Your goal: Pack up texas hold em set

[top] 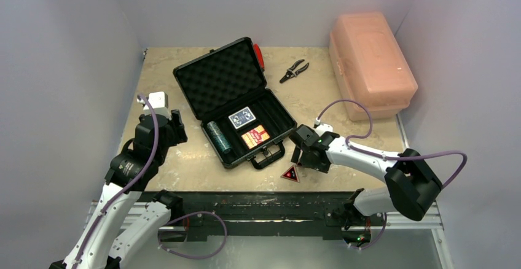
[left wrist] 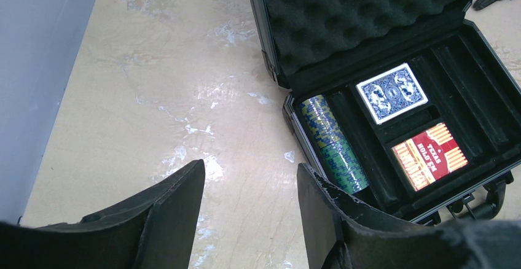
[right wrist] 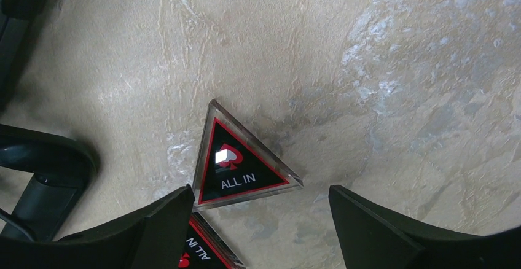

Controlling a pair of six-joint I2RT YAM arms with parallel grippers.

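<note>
Black handled briefcase with egg-crate foam lining (top: 218, 78): lies open on the beige mottled surface (top: 184, 152), lid tipped back, handle toward the arms.

Packed in its tray:
- Blue-backed card deck (top: 241, 118), in the middle pocket.
- Orange-red "Texas Hold'em" card deck (top: 255, 137), in the pocket nearer the handle.
- Teal roll of chips (top: 217, 136), in the leftmost slot.

Not yet packed:
- Clear-edged red-and-black "ALL IN" triangle (right wrist: 246, 164), flat on the surface just beside the handle.
- Second matching triangle (right wrist: 203, 247), touching or overlapping the first and mostly hidden.

Right fingers (right wrist: 368, 232): spread wide, holding nothing, poised either side of the first triangle.

Left fingers (left wrist: 178, 214): partly apart, empty, off the case's left side.

Step judged in hand: pickup of the first triangle. The next move calls for a low descent and a close across the thin plate's edges, where a slip seems likely. It then goes to a free slot.
</note>
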